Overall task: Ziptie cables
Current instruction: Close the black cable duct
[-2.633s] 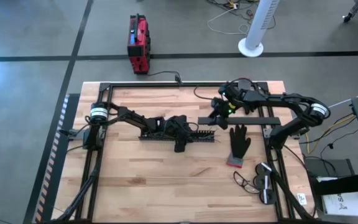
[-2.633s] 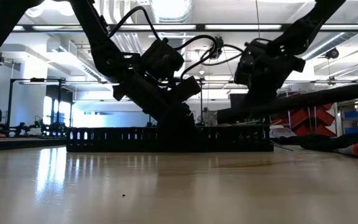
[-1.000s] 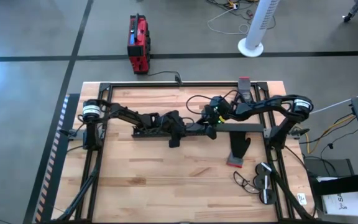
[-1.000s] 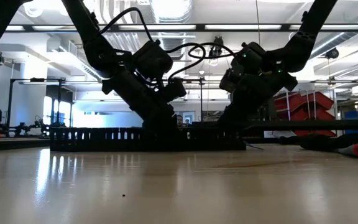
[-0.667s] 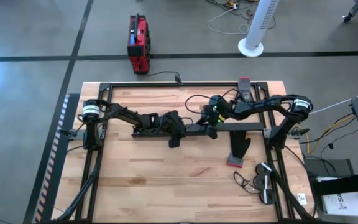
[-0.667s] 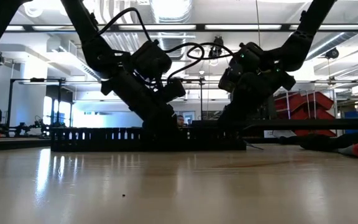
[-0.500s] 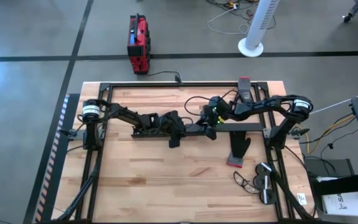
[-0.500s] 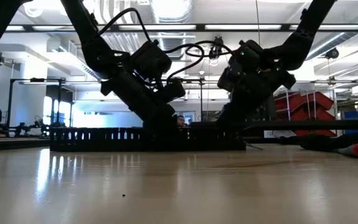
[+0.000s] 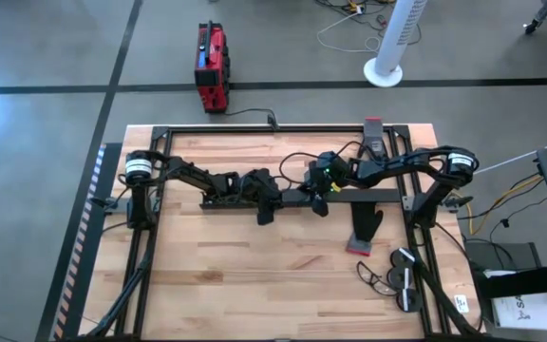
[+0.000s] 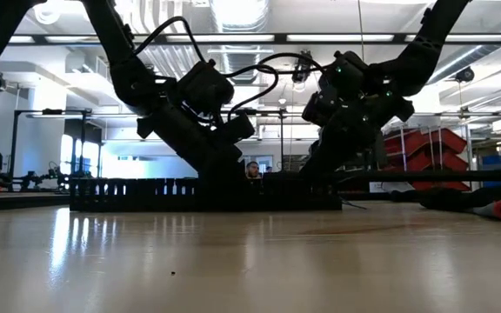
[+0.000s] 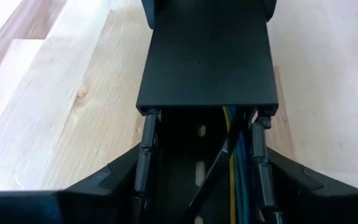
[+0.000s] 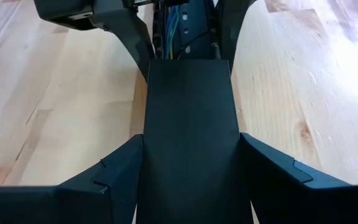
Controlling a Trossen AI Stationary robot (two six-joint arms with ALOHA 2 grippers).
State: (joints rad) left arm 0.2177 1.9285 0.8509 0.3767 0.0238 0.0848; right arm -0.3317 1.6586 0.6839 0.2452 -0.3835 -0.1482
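— Where are the cables (image 11: 236, 163) lying?
— Inside the slotted black duct (image 9: 224, 201) on the worktop (image 9: 254, 275), under its flat lid (image 12: 190, 124).
— And the hands?
— Left hand (image 9: 266, 201) is straddling the duct; right hand (image 9: 317, 193) is gripping the lid's sides.

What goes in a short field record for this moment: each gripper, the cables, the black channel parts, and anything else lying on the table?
left gripper: mid-table, fingers clamped on the sides of the slotted duct
right gripper: facing the left one, fingers clamped on the flat black cover
cover: lying over part of the duct, its end next to the left gripper
cables: yellow, green and blue wires inside the duct, running under the cover
zip tie: black, lying across the wires in the duct
also on table: black glove with red cuff
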